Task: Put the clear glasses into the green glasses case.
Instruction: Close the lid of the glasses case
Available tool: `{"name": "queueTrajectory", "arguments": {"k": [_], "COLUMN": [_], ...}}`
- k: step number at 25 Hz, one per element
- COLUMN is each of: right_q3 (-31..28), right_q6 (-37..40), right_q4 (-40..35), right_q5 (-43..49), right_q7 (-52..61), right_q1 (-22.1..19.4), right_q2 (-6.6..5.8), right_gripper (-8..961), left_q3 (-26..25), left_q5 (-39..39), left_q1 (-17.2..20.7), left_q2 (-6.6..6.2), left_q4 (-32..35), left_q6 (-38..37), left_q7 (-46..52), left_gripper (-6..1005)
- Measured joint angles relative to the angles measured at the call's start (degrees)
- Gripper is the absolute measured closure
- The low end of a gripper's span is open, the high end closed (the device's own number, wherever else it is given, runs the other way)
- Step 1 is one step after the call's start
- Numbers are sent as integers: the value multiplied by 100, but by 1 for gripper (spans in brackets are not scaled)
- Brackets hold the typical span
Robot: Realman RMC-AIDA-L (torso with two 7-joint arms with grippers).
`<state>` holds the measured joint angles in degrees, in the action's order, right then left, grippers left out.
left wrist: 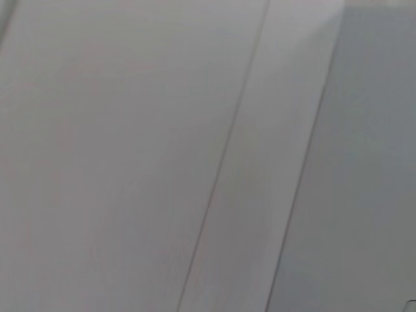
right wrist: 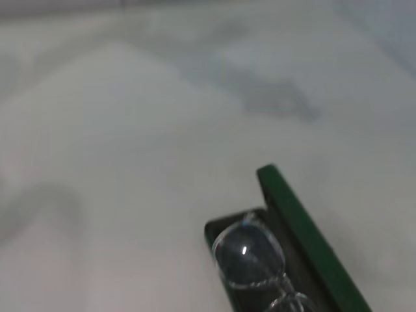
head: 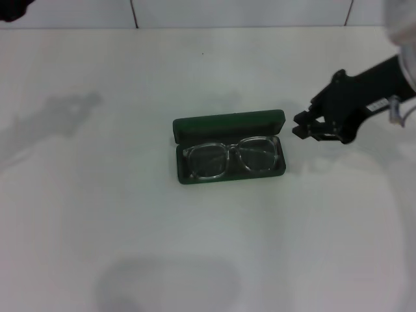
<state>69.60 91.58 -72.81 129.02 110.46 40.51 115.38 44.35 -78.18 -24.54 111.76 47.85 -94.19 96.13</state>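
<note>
The glasses (head: 231, 158) lie in the open case (head: 229, 127) mid-bench (head: 97, 214); the right pincer (head: 303, 126) hangs just right of it.

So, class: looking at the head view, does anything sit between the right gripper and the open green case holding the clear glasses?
Nothing visible does. The right gripper hovers just off the right end of the green glasses case, with only bare white table between them. The clear glasses already lie inside the case, whose lid is open. The left arm is almost out of view, top left.

The right hand (head: 303, 127) is matte black, blocky, with a white-labelled black forearm.
</note>
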Motion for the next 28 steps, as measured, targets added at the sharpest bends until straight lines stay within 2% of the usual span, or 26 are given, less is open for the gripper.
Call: {"name": "queueTrajectory", "arguments": {"k": [4, 10, 15, 20, 28], "right_q3": [238, 619, 1357, 2494, 3436], "right_q6": [380, 543, 215, -722, -1842], "right_q4": [11, 287, 477, 667, 945], "right_q5": [487, 777, 841, 850, 814], "right_q7": [358, 482, 432, 308, 129], "right_q1": [672, 1315, 1410, 1287, 1178], "right_q2": [18, 33, 52, 75, 81], "right_gripper": [802, 803, 803, 803, 803], "left_q3": [-203, -221, -229, -233, -232], "left_q5": [17, 158, 178, 182, 125], "left_q1": [107, 147, 203, 275, 379], "left_q2": [58, 25, 71, 94, 104], "left_q4": [-67, -452, -682, -867, -892], "left_q6": [-97, -108, -125, -210, -338], "left_q7": [-34, -109, -394, -670, -934], "left_gripper": [913, 912, 912, 912, 911]}}
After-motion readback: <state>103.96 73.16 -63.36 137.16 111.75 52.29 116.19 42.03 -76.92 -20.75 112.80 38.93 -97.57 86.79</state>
